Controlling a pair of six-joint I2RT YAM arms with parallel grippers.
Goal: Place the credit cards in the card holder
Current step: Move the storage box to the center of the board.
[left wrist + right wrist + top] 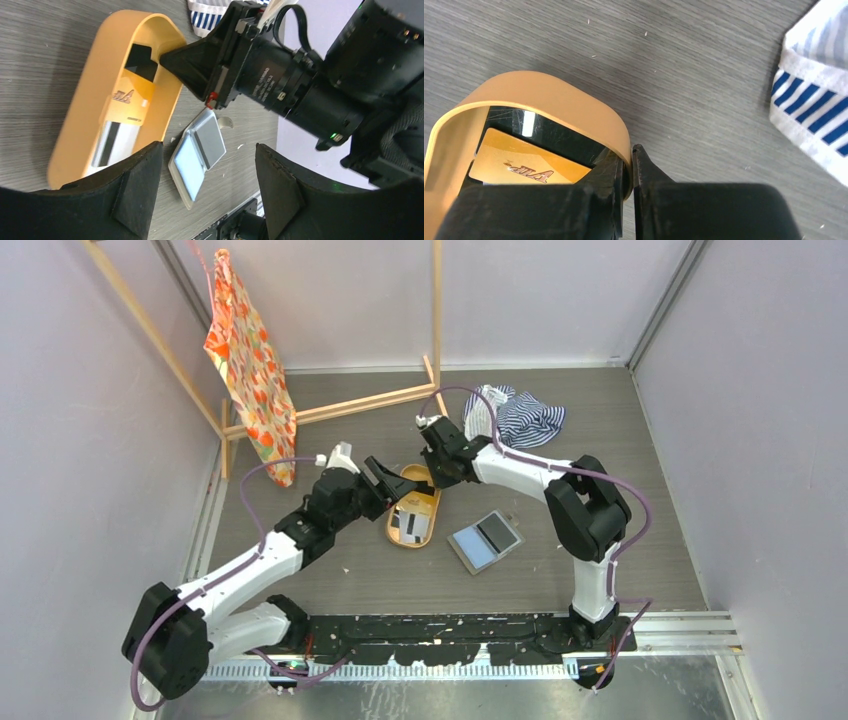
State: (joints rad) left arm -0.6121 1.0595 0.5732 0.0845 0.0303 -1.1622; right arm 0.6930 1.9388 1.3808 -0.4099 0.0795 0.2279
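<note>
Here, far left: you have an orange patterned cloth (245,360) hanging from a wooden frame (330,405), well apart from the work.
Left gripper (383,480): your left pincer stands spread, with nothing between its fingers (135,195). It sits just beside the left side of the tray.
Orange oval tray (392,525): it lies flat on the grey table (330,580), between your two grippers.
Credit cards: all those in view lie inside the tray, overlapping along its length. There is a black card (140,60) at the far end, an orange-tan card (127,100) in the middle, and a white card (112,145) with a dark stripe at the near end.
Right gripper (432,480): your right pincer is pressed together on the tray's far rim. The right wrist view shows one finger (589,200) inside the wall and the other outside.
Card holder (485,540): it lies open on the table to the right of the tray, apart from it, pale blue-grey inside facing up. No card shows in it, and neither gripper touches it.
Far right: a blue-and-white striped cloth (515,415) lies crumpled on the table beyond the right arm.
</note>
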